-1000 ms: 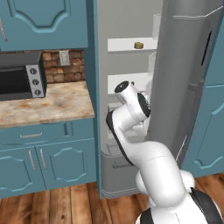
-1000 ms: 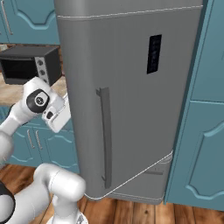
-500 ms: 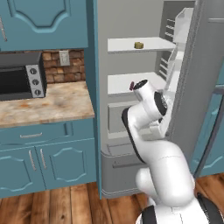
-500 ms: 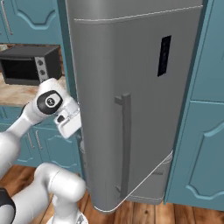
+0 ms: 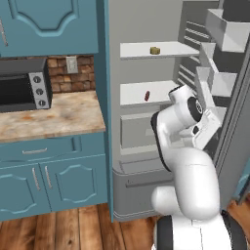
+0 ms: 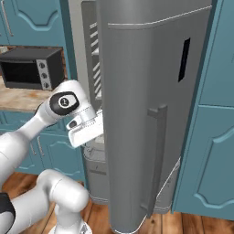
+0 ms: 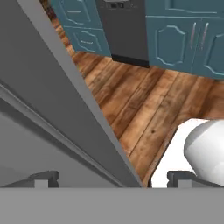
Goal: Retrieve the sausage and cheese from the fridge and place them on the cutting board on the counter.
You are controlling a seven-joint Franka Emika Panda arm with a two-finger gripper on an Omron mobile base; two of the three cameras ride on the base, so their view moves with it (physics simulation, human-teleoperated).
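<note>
The fridge (image 5: pixel 146 117) stood open and the gripper (image 7: pixel 113 177) hung at the door's (image 6: pixel 146 105) inner edge with its fingers spread wide, nothing between them. Judging by that, the door-opening step looked still under way and the fetching had not begun. The sausage (image 5: pixel 146 95), a little dark-red stub, lay on the middle white shelf; the cheese (image 5: pixel 155 50), a yellowish lump, sat on the shelf above it, both well clear of the hand. Next, by my reading, the arm would have to keep pushing the door further open, to the right, before lining the open fingers over one of those two small items. The left base view gave the shelves, the food, the grey drawer (image 5: pixel 139 129) and the beige countertop (image 5: pixel 58 114) with the toaster oven (image 5: pixel 24 90). The right base view offered the door's outer face and its bar handle (image 6: pixel 155 160) instead, with the food hidden behind it. The hand view looked down past the door edge to wooden floor (image 7: pixel 144 100).
</note>
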